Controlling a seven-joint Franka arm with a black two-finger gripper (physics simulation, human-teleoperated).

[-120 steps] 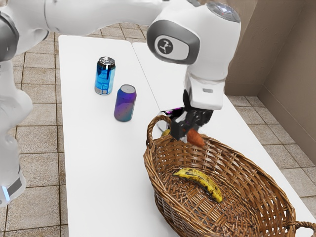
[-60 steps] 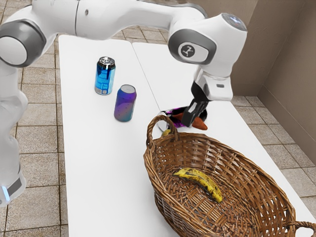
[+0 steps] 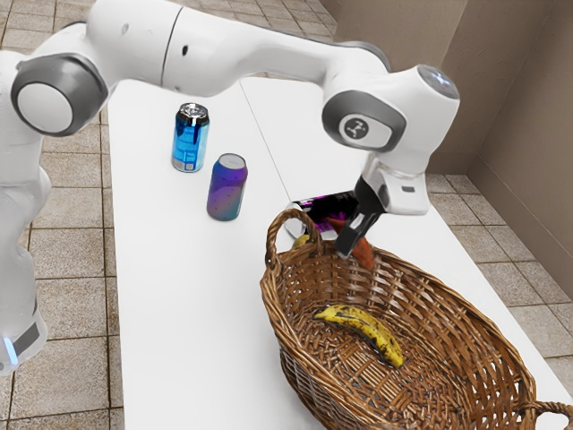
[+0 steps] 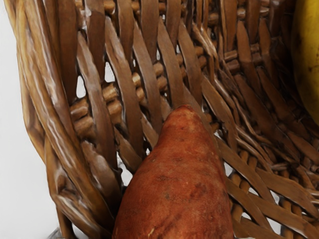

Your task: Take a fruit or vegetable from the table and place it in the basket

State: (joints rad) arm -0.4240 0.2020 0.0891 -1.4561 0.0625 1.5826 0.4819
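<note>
My gripper [image 3: 350,247] is at the basket's far rim, near the handle, shut on a reddish-brown sweet potato [image 3: 363,252]. The sweet potato [image 4: 177,184] rises from the wrist view's lower edge, its tapered end in front of the woven wall of the basket [image 4: 117,74]. In the exterior view the wicker basket [image 3: 300,358] stands on the table, and a spotted yellow banana [image 3: 369,331] lies on its floor. Part of the banana [image 4: 308,59] is also visible in the wrist view. The nearer finger hides some of the sweet potato.
A blue can [image 3: 190,139] and a purple-blue can [image 3: 227,188] stand on the white table [image 3: 179,313]. Behind the basket's handle [image 3: 272,237] are a black-and-purple item [image 3: 320,205] and a small yellow thing [image 3: 302,241], partly hidden.
Over the last second my hand turned and rose back from the basket rim, then came down toward it again, shifting toward the exterior view's right. The sweet potato moved with it; the basket stayed put.
</note>
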